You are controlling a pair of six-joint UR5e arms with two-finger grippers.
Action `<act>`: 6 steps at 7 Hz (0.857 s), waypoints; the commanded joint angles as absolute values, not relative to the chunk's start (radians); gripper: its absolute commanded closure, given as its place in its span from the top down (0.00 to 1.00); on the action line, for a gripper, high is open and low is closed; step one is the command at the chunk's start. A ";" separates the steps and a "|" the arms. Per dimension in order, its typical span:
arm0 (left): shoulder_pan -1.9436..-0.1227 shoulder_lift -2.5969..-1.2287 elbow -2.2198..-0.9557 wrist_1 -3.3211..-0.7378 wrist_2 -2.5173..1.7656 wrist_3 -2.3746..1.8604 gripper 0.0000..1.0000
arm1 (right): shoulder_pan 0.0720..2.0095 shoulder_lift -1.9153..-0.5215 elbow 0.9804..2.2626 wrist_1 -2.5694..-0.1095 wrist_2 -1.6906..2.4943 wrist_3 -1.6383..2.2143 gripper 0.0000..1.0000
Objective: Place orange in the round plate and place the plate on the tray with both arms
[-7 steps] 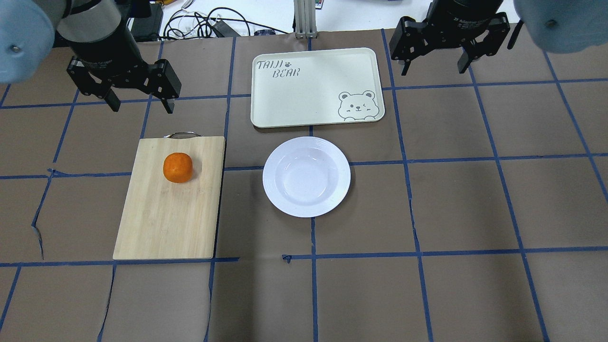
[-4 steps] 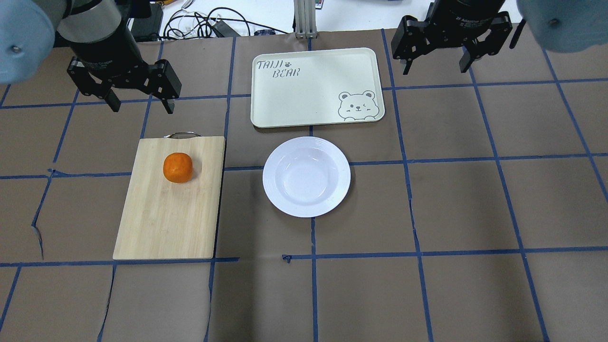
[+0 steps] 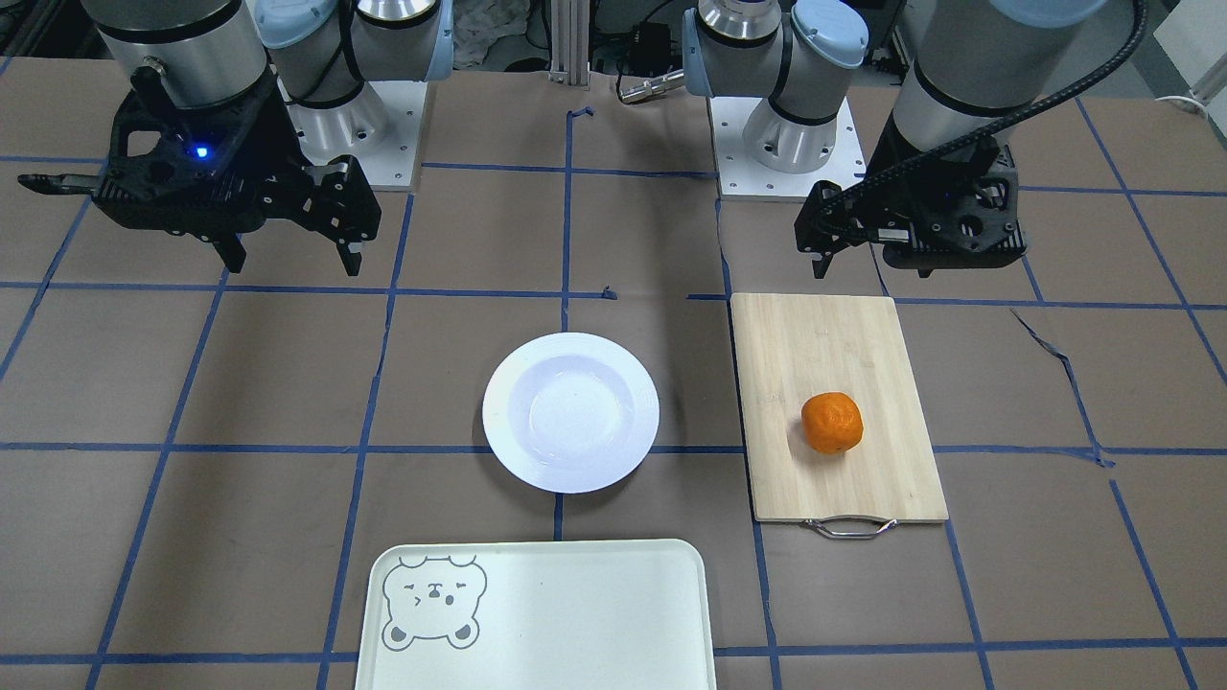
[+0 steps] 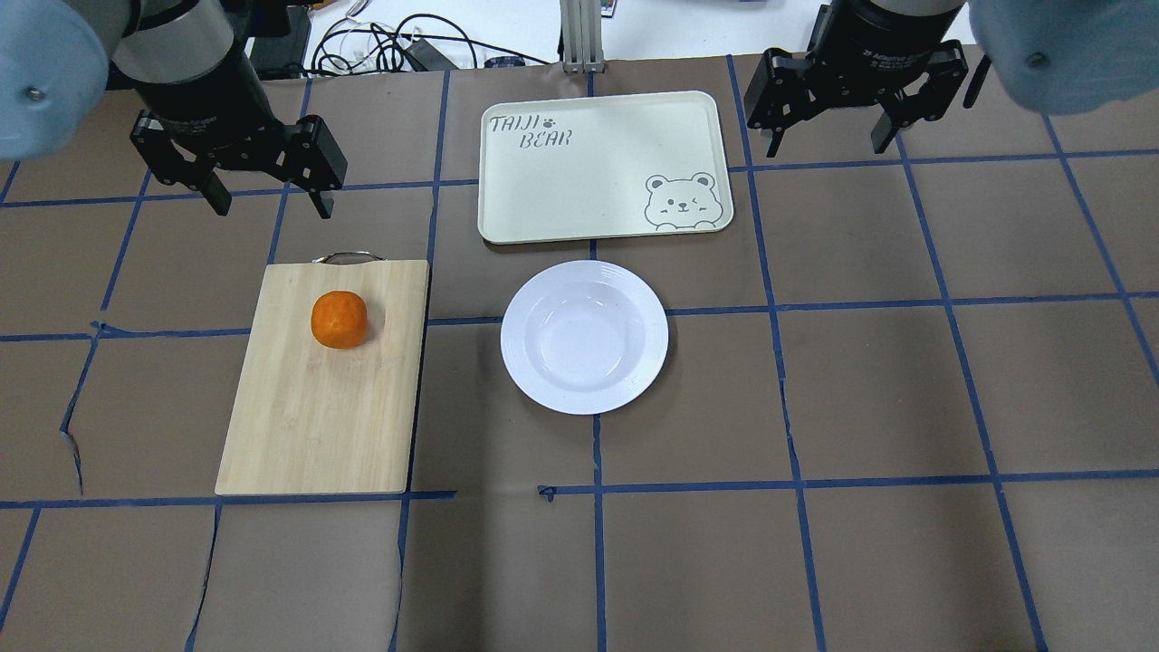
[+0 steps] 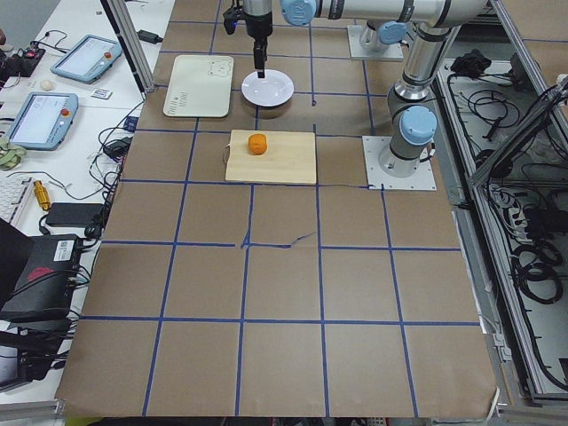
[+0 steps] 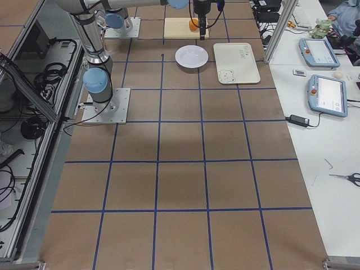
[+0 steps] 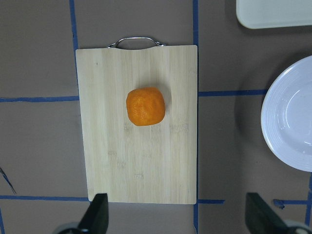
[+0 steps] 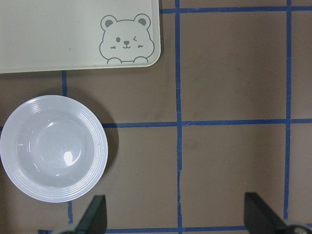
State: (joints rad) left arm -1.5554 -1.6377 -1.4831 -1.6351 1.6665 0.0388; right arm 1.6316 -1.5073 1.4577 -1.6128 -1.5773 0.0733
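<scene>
Orange pick = step in hand, not yet begun; nothing on plate, nothing on tray.

By size:
- Surface (image 4: 860,407): brown w/ blue tape grid, carrying everything.
- Tray (image 4: 579,172): at far side from robot, ctr, bare, bear face at its near right corner.
- Cutting board (image 4: 317,417): on robot's left, metal handle pointing away from robot.
- Round plate (image 4: 518,337): just robot-side of tray, not touching it, beside board w/ a gap btwn, upright, bare.
- Left gripper (image 4: 271,205): hanging high over board area, jaws apart, holding nothing. In wrist view, board and fruit right below.
- Right gripper (image 4: 828,143): hanging high, off to right of plate and tray, jaws apart, likewise holding nothing.
- Orange (image 4: 340,319): resting on board's far half, nearer handle end, well apart from plate, untouched.

Next move, as judged:
- Lower left gripper over fruit w/ jaws straddling it, then close gently. Round, dimpled skin, so prob. apt to roll if nudged by one finger first.
- Lift, carry across to plate ctr, release low.
- After that, both arms on plate rim for move to tray.
</scene>
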 commanded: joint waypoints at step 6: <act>-1.555 -1.634 -1.505 -1.634 1.663 0.041 1.00 | 1.626 -1.516 1.460 -1.659 -1.583 0.063 1.00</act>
